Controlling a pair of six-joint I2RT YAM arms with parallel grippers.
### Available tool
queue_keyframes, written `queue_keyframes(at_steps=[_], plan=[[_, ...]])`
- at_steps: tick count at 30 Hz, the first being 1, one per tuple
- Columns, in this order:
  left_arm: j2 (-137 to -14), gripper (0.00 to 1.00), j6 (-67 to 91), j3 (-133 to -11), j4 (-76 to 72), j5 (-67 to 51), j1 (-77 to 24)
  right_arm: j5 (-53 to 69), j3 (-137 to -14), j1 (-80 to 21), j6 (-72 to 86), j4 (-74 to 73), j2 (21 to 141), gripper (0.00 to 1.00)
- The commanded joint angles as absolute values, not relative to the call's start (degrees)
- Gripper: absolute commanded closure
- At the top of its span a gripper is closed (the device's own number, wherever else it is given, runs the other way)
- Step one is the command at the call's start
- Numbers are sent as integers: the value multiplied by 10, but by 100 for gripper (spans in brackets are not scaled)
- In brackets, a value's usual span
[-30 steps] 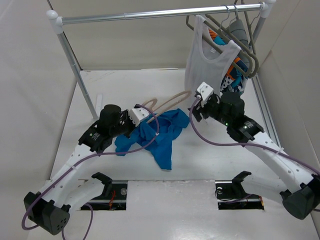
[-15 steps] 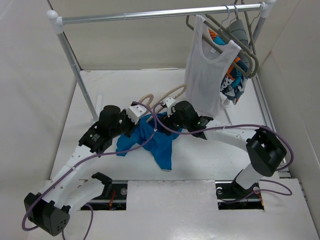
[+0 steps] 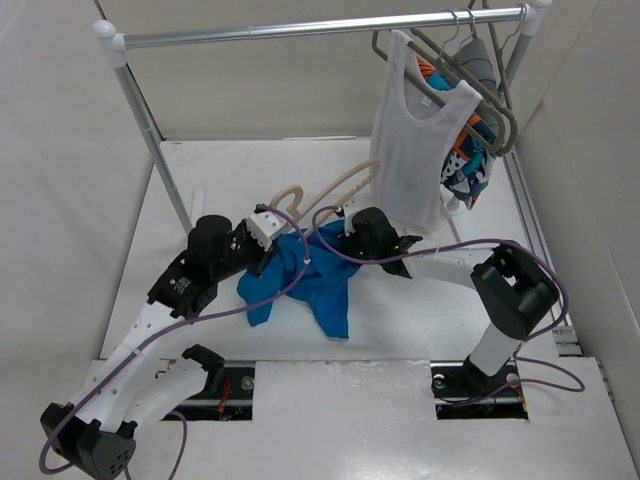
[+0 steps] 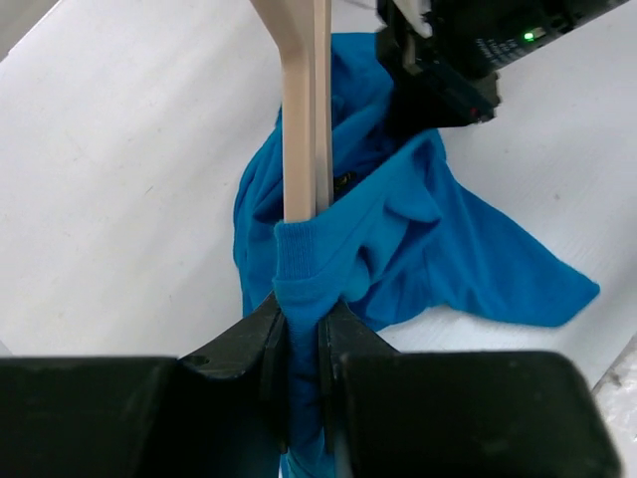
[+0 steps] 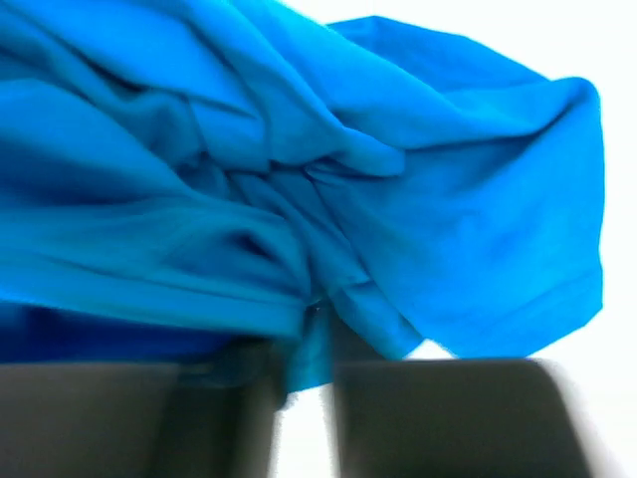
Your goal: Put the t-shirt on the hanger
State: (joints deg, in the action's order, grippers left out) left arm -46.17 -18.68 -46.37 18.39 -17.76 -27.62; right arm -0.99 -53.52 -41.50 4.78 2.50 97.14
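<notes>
1. The pale beige wooden hanger (image 3: 330,194) rises at a slant from the white bench (image 3: 200,180). Its lower end is pushed into the crumpled blue t-shirt (image 3: 318,285), and the rest of the cloth spreads on the bench below the hanger.
2. The left end effector (image 4: 302,321) is pressed together on the lower end of the hanger. It pinches the wood through a blue cuff of t-shirt that is wrapped around it.
3. What changed: one second ago the right arm was well to the right of the hanger, beside the white sleeveless top (image 3: 405,150) on the metal rail (image 3: 300,28). Half a second ago it had swung across. Now the right end effector (image 3: 340,232) is just right of the hanger, against the cloth.
4. In the right wrist view a strip of blue cloth lies between the dark fingers (image 5: 219,408). The view is blurred, so I cannot tell if they are already closed on it.
5. I judge that this means the start of the dressing step: the left arm keeps the hanger firm, and the right arm has come to take the t-shirt.
6. The cloth is soft and bunched, so a pull could drag the cuff off the hanger.
</notes>
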Motion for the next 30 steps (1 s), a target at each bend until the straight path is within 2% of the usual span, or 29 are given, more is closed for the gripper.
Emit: queue_keyframes(at_steps=[1,2,6,10,14,22,30], plan=[[-439,100,-185,-463,159,-201,-275,-1,-539,-409,32,73,969,94],[-439,100,-192,-463,169,-201,-275,-1,-539,-402,32,73,969,100],[-398,100,-269,-447,211,-211,-270,-6,-497,-351,26,73,904,100],[-331,100,-359,-431,278,-266,-270,11,-373,-263,40,60,757,100],[-340,100,-437,-425,347,-291,-270,17,-330,-228,18,23,633,100],[-410,100,-596,-420,408,-232,-270,0,-389,-196,-49,-125,532,100],[-468,100,-557,-415,347,-138,-270,43,-460,-184,-145,-207,500,100]])
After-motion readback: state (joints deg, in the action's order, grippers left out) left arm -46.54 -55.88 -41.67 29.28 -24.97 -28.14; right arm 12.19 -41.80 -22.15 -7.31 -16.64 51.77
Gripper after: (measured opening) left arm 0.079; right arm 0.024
